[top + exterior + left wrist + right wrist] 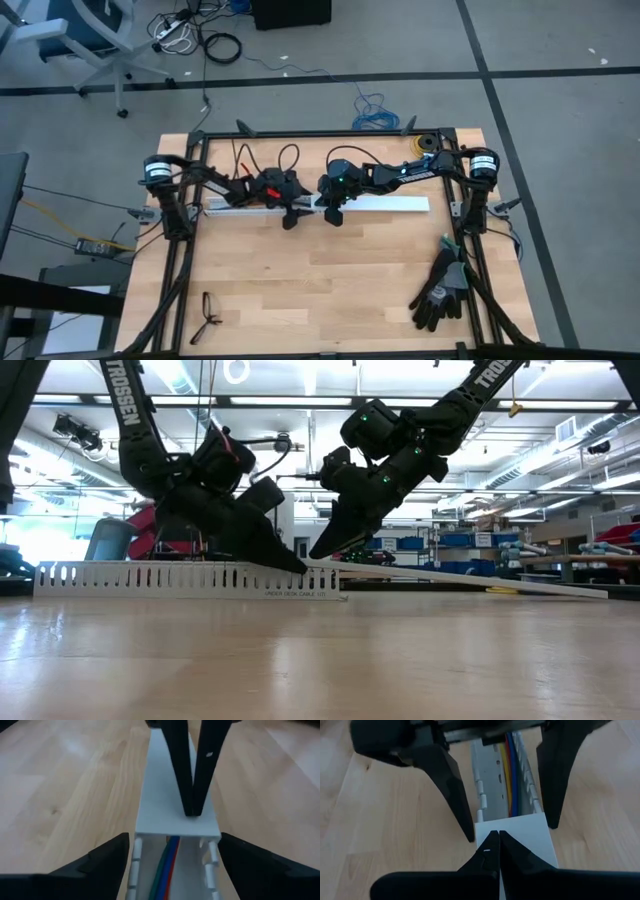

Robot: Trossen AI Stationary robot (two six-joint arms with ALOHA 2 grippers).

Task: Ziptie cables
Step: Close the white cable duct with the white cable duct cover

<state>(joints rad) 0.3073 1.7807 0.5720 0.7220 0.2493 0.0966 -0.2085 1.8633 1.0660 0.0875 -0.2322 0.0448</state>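
White slotted plastic duct (245,207), ribbed walls, on wood table (330,290); coloured wires (511,775) lie inside. Flat smooth lid (177,810) overlaps it. Left gripper (507,827) spread astride duct; right gripper (192,810) closed, tips on lid.

The table (330,280) is pale wood, smooth with a soft sheen and fine grain. On it, the slotted duct (180,578) looks like matt white plastic; its lid (175,815) is flat, smooth and matt. Wires (511,775) inside the duct have glossy coloured plastic sheaths. Both grippers' fingers (451,785) beside the duct are matt black. Gloves (440,290) look like dark cloth.
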